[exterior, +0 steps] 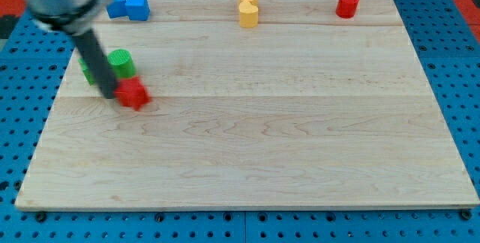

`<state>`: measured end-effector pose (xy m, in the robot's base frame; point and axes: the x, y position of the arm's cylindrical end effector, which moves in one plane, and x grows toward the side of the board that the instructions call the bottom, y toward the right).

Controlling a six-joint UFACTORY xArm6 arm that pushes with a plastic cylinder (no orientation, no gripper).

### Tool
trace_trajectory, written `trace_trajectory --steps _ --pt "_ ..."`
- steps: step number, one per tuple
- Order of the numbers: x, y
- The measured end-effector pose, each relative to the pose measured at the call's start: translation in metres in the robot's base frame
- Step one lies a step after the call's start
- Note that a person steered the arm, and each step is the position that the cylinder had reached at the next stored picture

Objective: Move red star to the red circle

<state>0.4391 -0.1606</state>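
Red star (133,93) lies at the table's (247,145) left side, blurred. Our tip (112,95) touches its left edge; no gripper fitted. Green block (120,63) just above. Red circle (346,4) sits far off, top right.

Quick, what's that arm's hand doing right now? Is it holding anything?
No hand: only my tip, holding nothing, at the red star's left edge, just below the green cylinder.

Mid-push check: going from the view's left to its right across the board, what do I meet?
Green block with my tip just below it, touching the red star → blue block overlaps these, so unplaced → yellow block → red circle.
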Motion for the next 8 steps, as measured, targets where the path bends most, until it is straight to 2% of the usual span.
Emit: trace_trajectory --steps 1,2,3,4,5,6,7,8 --pt "0.0 0.104" --pt "0.009 0.137" --pt "0.048 0.108" --pt "0.033 0.17" --pt "-0.024 0.27" --pt "-0.084 0.33" --pt "-0.122 0.338" --pt "-0.095 0.341"
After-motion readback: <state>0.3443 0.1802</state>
